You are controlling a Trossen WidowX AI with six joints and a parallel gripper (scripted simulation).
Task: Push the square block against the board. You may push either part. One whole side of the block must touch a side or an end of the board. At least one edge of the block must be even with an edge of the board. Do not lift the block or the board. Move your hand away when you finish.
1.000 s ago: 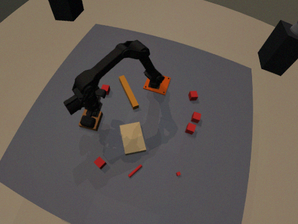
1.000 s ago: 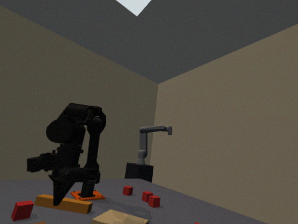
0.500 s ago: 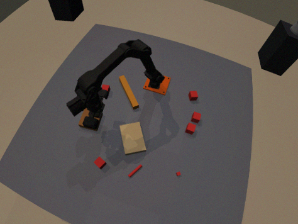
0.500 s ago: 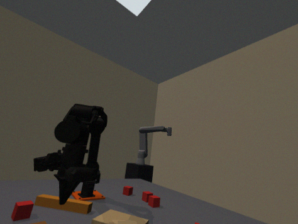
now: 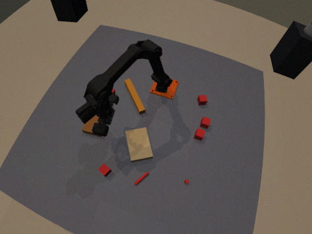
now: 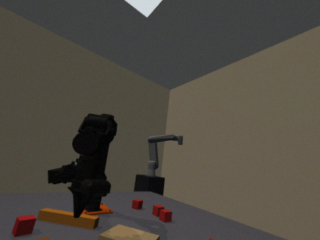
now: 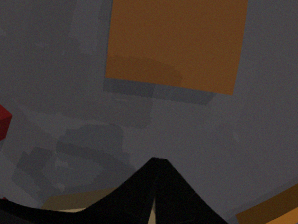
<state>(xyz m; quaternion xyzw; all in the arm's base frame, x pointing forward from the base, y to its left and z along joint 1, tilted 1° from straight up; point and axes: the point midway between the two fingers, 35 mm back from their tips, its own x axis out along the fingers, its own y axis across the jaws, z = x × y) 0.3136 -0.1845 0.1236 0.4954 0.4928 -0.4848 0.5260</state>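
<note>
The orange square block (image 5: 90,125) (image 7: 175,45) looks flat or nearly flat on the mat, partly hidden under the arm in the top view; only a sliver shows at the bottom of the exterior view. The pale tan board (image 5: 139,144) (image 6: 129,234) lies flat, with a wide gap between it and the block; its corner shows at the bottom of the wrist view (image 7: 75,201). My gripper (image 6: 77,215) (image 7: 158,165) is shut and empty, pointing down above the mat on the block's robot-base side. I see no contact with the block. Its fingertips are hidden in the top view.
A long orange bar (image 5: 135,96) (image 6: 67,218) (image 7: 272,209) lies between the block and my orange base (image 5: 168,91). A red cube (image 5: 104,169) (image 7: 4,122) and a thin red stick (image 5: 141,179) lie beyond the board. Several other red pieces lie on the grey mat (image 5: 224,164).
</note>
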